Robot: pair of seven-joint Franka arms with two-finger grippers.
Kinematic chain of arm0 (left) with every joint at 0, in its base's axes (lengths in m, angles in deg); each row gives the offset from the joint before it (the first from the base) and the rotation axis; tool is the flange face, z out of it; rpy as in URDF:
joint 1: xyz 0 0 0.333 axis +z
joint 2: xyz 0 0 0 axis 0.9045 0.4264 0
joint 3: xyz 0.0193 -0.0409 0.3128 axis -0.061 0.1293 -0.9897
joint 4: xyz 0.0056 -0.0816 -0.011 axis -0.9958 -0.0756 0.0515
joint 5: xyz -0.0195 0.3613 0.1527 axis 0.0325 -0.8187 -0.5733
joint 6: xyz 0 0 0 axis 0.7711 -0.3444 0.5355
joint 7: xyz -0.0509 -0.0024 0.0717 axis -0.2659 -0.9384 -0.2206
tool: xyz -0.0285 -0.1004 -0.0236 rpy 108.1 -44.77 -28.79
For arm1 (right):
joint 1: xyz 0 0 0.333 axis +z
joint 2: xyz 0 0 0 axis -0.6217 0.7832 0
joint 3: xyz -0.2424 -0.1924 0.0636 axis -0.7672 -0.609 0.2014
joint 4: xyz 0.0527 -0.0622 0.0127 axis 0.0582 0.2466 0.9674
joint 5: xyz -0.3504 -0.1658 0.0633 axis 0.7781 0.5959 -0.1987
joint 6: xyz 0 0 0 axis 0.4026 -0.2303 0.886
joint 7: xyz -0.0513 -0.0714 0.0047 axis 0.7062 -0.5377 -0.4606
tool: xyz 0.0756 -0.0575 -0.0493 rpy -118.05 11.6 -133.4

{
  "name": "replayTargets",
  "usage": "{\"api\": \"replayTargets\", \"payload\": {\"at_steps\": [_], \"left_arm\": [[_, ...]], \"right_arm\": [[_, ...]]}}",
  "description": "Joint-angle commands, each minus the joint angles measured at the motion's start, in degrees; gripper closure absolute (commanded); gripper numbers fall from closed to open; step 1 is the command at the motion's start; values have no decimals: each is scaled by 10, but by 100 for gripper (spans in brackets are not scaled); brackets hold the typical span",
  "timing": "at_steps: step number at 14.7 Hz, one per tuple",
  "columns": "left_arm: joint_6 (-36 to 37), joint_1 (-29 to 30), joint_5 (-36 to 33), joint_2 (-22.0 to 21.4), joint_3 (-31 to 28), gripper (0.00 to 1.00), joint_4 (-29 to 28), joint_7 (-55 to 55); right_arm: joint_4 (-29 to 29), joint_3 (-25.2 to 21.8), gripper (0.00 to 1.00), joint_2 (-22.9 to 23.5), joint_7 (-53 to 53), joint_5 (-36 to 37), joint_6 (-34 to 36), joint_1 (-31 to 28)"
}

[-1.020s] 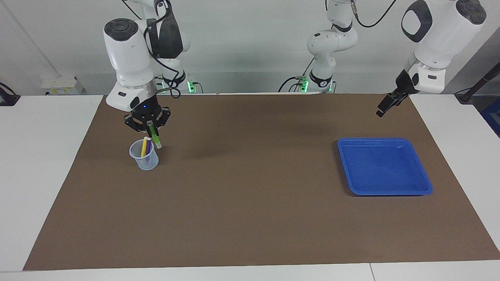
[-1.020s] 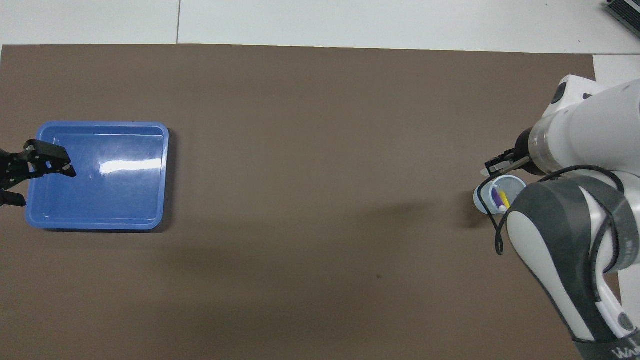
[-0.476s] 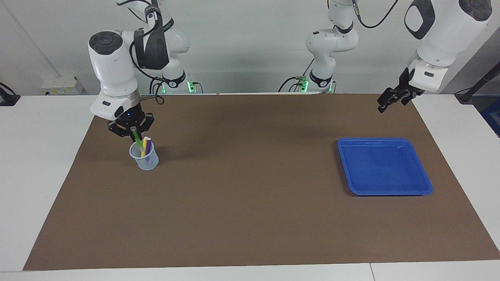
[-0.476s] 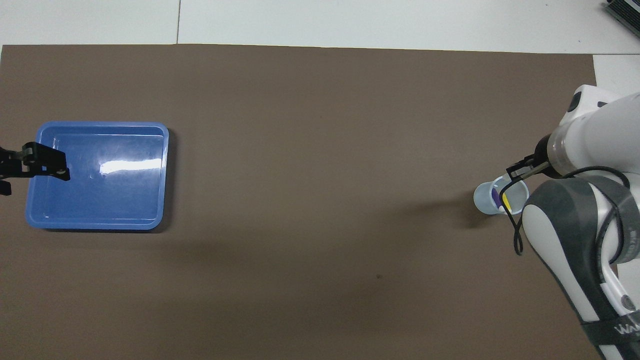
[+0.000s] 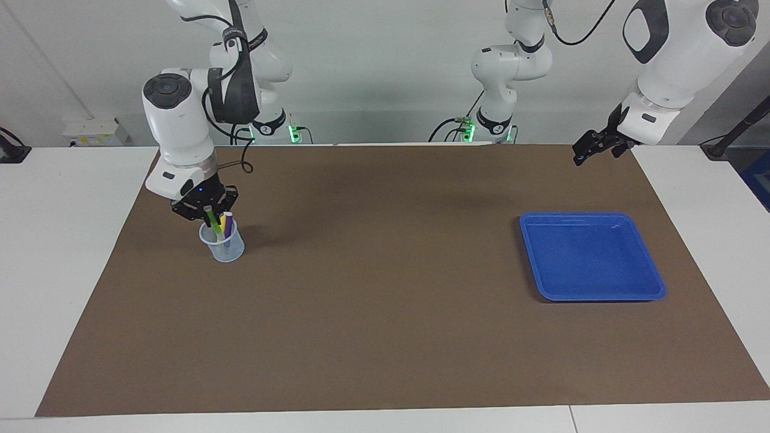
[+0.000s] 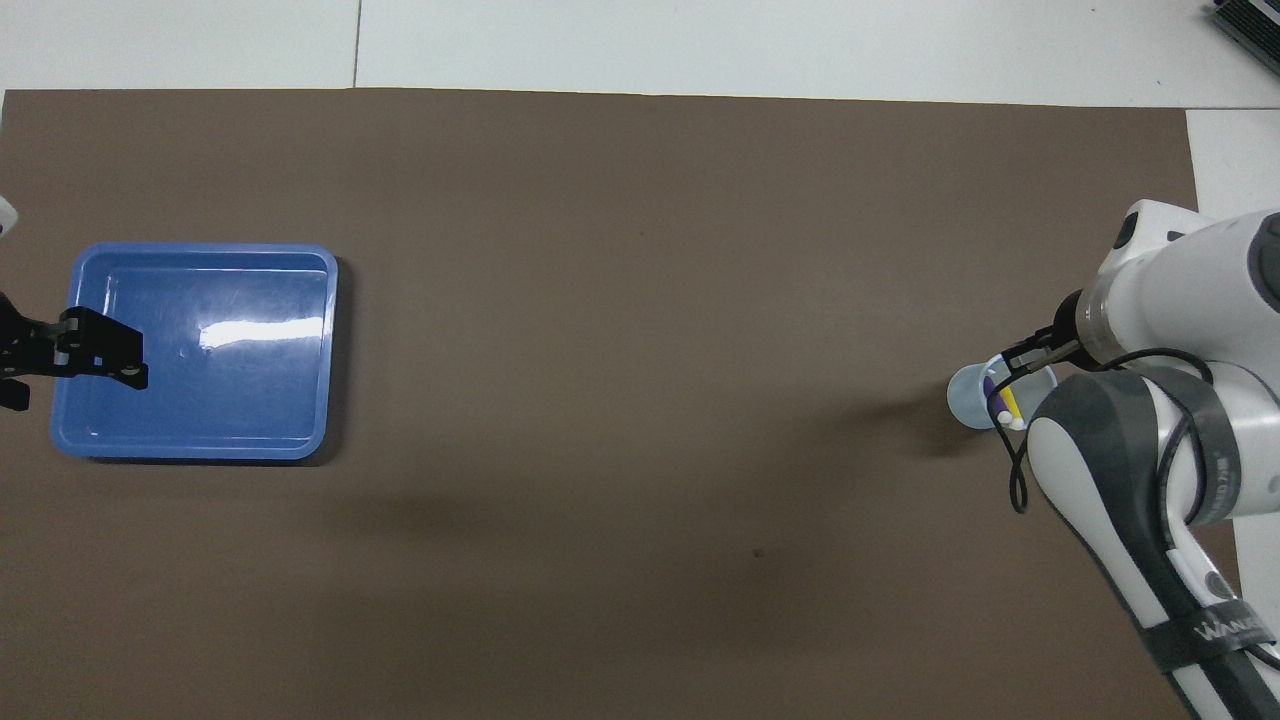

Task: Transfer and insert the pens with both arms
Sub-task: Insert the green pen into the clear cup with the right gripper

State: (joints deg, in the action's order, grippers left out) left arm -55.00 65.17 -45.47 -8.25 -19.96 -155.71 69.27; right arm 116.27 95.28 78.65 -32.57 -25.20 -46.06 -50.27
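Green pen [image 5: 210, 216] gripped by right end effector [image 5: 206, 209] over cup [image 5: 223, 246].

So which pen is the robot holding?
The green pen: the right gripper pinches its top over the cup. The yellow pen and purple pen stand free inside.

Right arm bends steeply down, its black two-finger gripper [image 5: 207, 210] clamped shut; left arm's black gripper [image 5: 586, 150] hangs raised, fingers spread, pointing toward eight o'clock.
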Motion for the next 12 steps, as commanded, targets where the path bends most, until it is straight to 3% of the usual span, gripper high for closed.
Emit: {"api": "replayTargets", "payload": {"at_steps": [1,12], "left_arm": [[-17,10,-11,5,7,0,16,12],[-51,5,-11,0,4,0,8,21]], "right_arm": [[12,5,100,-1,-10,12,-12,-9],[53,5,100,12,-3,12,-64,-19]]}}
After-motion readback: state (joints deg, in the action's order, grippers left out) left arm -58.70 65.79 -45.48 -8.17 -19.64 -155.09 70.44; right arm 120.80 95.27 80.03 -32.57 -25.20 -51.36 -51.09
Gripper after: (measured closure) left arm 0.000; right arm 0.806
